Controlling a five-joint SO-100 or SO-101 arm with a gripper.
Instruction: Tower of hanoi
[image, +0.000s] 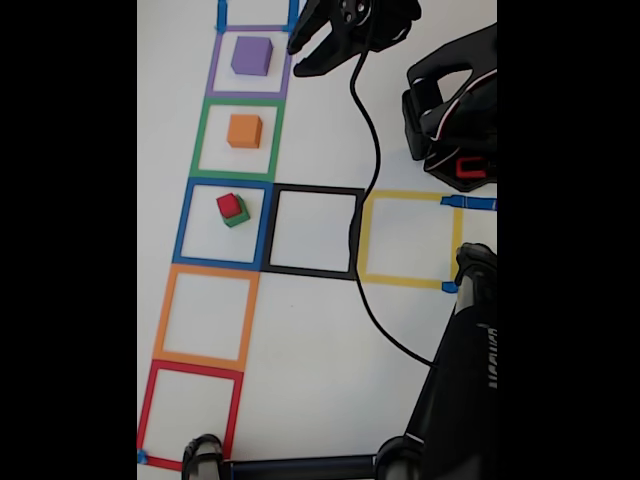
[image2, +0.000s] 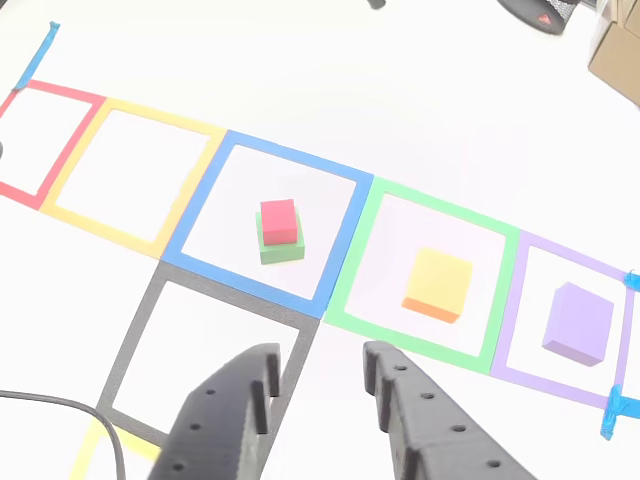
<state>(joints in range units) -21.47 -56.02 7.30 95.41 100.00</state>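
In the fixed view, the blue square (image: 222, 225) holds the red cube (image: 229, 205) stacked on the green cube (image: 238, 215). Up from it, the orange cube (image: 244, 131) sits in the green square (image: 238, 140), and further up the purple cube (image: 251, 56) sits in the purple square (image: 249, 60). The gripper (image: 312, 52) hangs just right of the purple cube, jaws parted and holding nothing. A black square (image: 313, 232) adjoins the blue square's right side.

In the other view, the gripper (image2: 322, 360) hovers below the blue square (image2: 270, 225), jaws apart and empty. Red cube (image2: 279, 221) rests on green cube (image2: 282, 249) inside that square; the orange cube (image2: 439, 284) and purple cube (image2: 579, 321) lie to its right
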